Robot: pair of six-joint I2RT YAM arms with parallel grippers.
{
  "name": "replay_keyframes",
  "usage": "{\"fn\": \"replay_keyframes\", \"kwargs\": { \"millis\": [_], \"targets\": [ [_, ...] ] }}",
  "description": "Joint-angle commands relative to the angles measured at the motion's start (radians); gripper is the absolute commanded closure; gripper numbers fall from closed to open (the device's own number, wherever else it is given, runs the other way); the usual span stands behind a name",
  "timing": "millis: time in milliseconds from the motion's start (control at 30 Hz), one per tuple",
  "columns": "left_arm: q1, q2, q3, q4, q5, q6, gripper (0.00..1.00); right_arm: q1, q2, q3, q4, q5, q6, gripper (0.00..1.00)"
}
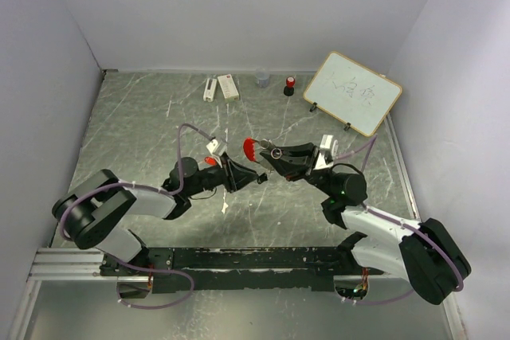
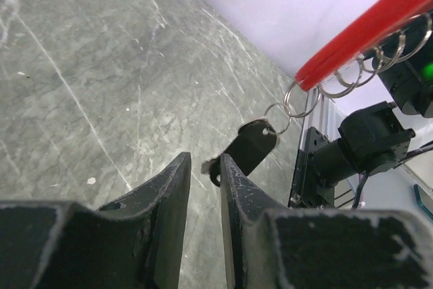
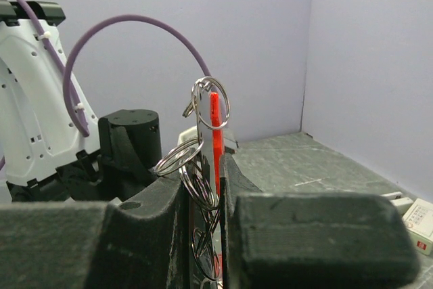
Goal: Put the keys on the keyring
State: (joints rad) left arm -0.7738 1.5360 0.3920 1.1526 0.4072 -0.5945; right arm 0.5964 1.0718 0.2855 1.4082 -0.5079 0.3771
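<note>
My right gripper (image 1: pixel 268 154) (image 3: pixel 205 167) is shut on the keyring (image 3: pixel 210 103), whose red oblong fob (image 1: pixel 250 147) (image 2: pixel 365 28) and chain of silver rings (image 2: pixel 301 99) stick out past the fingers. A key with a black tag (image 2: pixel 254 145) hangs from the chain's last small ring. My left gripper (image 1: pixel 258 175) (image 2: pixel 205 162) stands just below that key, jaws slightly apart with nothing between them, and the key's end is next to the right fingertip (image 2: pixel 226 167). A small red piece (image 1: pixel 210 162) shows beside the left wrist; I cannot tell what it is.
At the back stand a tilted whiteboard (image 1: pixel 352 93), a red-capped black cylinder (image 1: pixel 289 85), a grey cup (image 1: pixel 262 79) and two small white boxes (image 1: pixel 229 87) (image 1: pixel 209 89). A tiny white scrap (image 1: pixel 225 209) lies on the table below the left gripper.
</note>
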Motion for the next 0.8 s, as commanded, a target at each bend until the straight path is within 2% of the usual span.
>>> {"fn": "replay_keyframes", "kwargs": {
  "millis": [0, 200, 333, 767],
  "targets": [
    [0.010, -0.081, -0.036, 0.003, -0.073, 0.025, 0.65, 0.001, -0.021, 0.037, -0.005, 0.010, -0.016, 1.00],
    [0.011, -0.174, -0.086, 0.023, -0.108, 0.051, 0.62, 0.000, -0.020, 0.047, -0.029, 0.012, -0.013, 1.00],
    [0.010, -0.211, -0.088, 0.017, -0.079, 0.089, 0.62, 0.002, -0.016, 0.060, -0.047, 0.018, -0.002, 1.00],
    [0.003, -0.179, -0.072, 0.079, -0.070, 0.133, 0.61, 0.001, -0.001, 0.131, -0.193, 0.079, 0.035, 1.00]
  ]
}}
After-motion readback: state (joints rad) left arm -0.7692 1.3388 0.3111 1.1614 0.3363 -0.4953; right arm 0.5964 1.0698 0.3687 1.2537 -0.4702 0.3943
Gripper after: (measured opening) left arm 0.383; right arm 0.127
